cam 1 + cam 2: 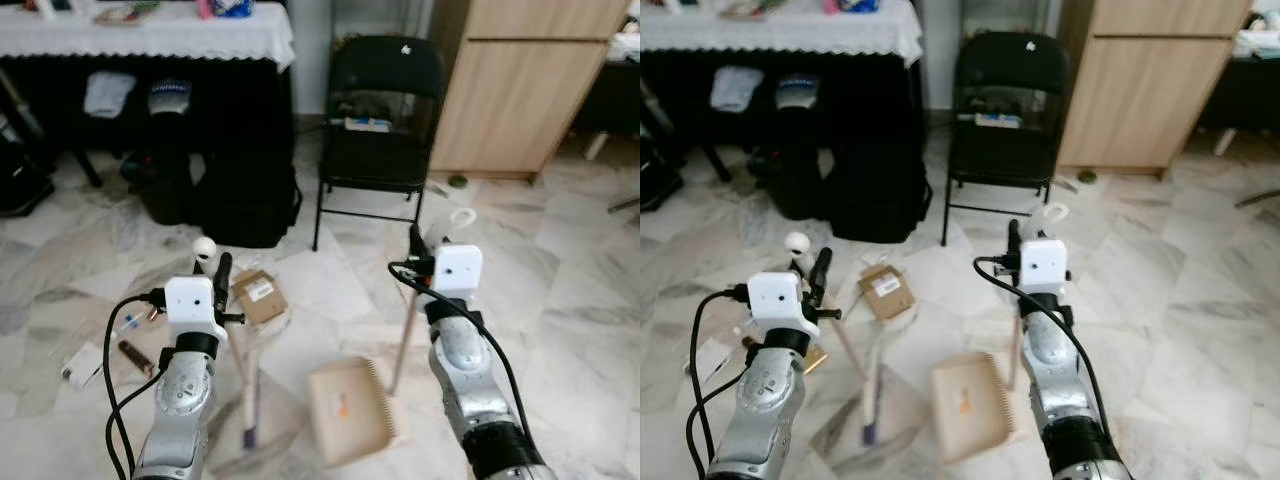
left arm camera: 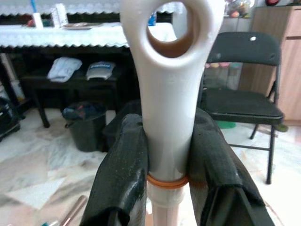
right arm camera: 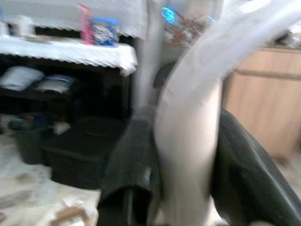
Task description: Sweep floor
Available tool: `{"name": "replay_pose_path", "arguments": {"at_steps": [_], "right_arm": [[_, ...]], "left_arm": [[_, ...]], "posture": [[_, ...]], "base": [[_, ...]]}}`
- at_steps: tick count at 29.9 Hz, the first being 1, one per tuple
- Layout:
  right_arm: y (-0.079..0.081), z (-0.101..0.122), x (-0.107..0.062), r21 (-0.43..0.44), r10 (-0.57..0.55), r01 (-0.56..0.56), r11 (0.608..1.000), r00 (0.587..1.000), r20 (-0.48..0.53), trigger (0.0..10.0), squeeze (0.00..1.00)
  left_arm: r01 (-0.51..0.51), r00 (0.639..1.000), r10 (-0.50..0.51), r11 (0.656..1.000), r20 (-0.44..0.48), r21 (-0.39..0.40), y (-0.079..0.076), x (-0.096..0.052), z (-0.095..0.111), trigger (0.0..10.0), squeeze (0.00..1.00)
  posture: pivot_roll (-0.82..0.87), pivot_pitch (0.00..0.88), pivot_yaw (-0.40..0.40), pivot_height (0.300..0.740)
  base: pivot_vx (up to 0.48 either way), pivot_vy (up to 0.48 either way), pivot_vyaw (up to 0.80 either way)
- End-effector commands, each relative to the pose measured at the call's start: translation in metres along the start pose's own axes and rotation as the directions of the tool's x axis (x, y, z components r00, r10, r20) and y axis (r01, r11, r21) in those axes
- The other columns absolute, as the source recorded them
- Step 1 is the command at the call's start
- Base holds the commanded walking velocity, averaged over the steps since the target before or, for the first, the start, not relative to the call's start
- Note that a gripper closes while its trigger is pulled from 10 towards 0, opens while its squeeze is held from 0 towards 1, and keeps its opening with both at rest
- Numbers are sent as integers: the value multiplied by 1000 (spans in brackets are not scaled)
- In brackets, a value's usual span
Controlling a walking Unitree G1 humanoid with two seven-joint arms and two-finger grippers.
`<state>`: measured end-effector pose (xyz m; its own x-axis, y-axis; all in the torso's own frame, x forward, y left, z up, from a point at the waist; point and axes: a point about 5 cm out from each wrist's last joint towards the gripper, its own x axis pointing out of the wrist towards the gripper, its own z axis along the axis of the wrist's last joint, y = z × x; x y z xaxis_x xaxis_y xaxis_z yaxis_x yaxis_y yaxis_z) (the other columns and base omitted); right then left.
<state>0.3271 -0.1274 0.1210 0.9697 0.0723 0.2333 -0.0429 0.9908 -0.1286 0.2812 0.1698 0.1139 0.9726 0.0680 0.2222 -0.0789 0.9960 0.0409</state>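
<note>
Here, we are clamping our left gripper point(image 2: 167, 160) on the white handle top of the broom point(image 1: 246, 375), whose shaft is slanting down to the marble floor point(image 1: 560, 300). Our right gripper point(image 3: 178, 188) is closing its fingers on the dustpan handle point(image 1: 405, 335); the tan dustpan point(image 1: 345, 410) is resting just right of the broom's foot. A cardboard box point(image 1: 260, 295) and small litter point(image 1: 130, 355) are lying beside the broom.

We can read no text anywhere. The white label on the flat brown cardboard box point(image 1: 260, 296) on the marble floor, at eleven o'clock from the dustpan, is too small for us.
</note>
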Motion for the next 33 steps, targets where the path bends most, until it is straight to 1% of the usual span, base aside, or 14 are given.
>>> {"name": "replay_pose_path", "arguments": {"at_steps": [1, 29, 33], "right_arm": [[-4, 11, 4, 24, -20, 19, 1000, 998, 54, 10000, 0], [-3, 12, 6, 12, -4, 4, 1000, 999, 53, 10000, 0], [-4, 12, 7, 8, -4, 4, 1000, 999, 52, 10000, 0]], "left_arm": [[14, 999, -14, 1000, 35, 2, -4, 3, 7, 10000, 0], [21, 999, -21, 1000, 37, -3, -7, 5, 6, 10000, 0], [21, 999, -21, 1000, 45, 0, -7, 5, 7, 10000, 0]], "posture": [[99, 53, 5, 740], [93, 23, -2, 740], [90, 31, -1, 740]], "base": [[0, 337, 0], [0, 324, 0], [0, 67, 0]]}}
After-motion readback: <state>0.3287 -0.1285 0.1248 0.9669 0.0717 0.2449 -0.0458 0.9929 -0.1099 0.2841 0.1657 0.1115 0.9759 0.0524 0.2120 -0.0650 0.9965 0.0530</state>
